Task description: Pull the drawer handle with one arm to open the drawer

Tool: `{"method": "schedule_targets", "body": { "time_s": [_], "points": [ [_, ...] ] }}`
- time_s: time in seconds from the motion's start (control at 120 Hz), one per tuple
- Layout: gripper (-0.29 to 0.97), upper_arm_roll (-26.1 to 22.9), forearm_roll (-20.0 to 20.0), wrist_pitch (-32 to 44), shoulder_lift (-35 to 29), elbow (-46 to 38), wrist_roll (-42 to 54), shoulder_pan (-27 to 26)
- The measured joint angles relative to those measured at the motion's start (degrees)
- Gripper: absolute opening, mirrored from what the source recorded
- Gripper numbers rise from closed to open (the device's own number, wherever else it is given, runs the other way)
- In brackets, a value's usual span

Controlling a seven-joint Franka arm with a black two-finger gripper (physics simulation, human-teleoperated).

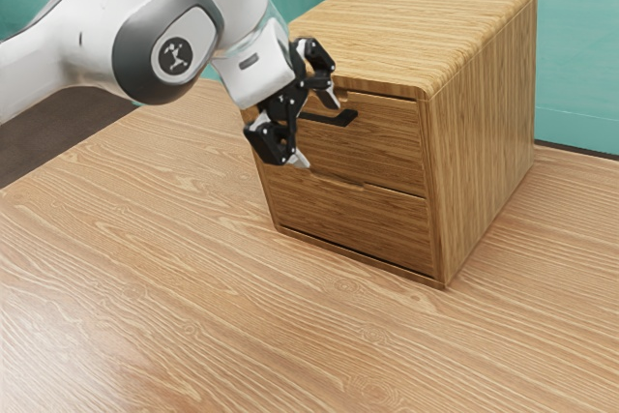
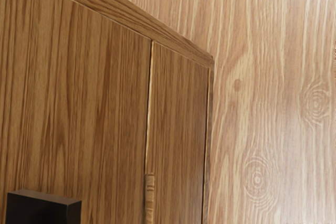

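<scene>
Pincer (image 1: pixel 316 129) spread wide at the top drawer's handle (image 1: pixel 334 118), gripping nothing.

Its black jaws stand well apart, one above the handle and one below, with the bar in the gap between them and neither jaw closed on it. That handle is a slim, flat black bar jutting from the top drawer (image 1: pixel 382 142), a pale oak-grain front with a second drawer (image 1: pixel 358 215) beneath it. Both sit in a boxy wooden cabinet (image 1: pixel 484 123) on the matching bench (image 1: pixel 193 287), with a teal wall (image 1: pixel 580 36) behind.
</scene>
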Motion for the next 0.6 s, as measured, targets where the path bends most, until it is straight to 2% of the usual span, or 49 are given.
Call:
{"method": "schedule_targets", "body": {
  "time_s": [0.217, 0.375, 0.508, 0.6],
  "points": [
    [0.68, 2.53, -1.56, 0.00, 0.14, 0.07, 2.91, -1.89],
    [0.68, 3.71, -2.01, -1.31, -3.79, 0.06, 4.24, -1.73],
    [0.68, 4.93, -2.69, -2.14, -4.06, -0.05, 4.61, 3.61],
    [0.68, 3.95, -2.86, -2.30, -3.90, -0.20, 4.80, 5.43]
  ]
}}
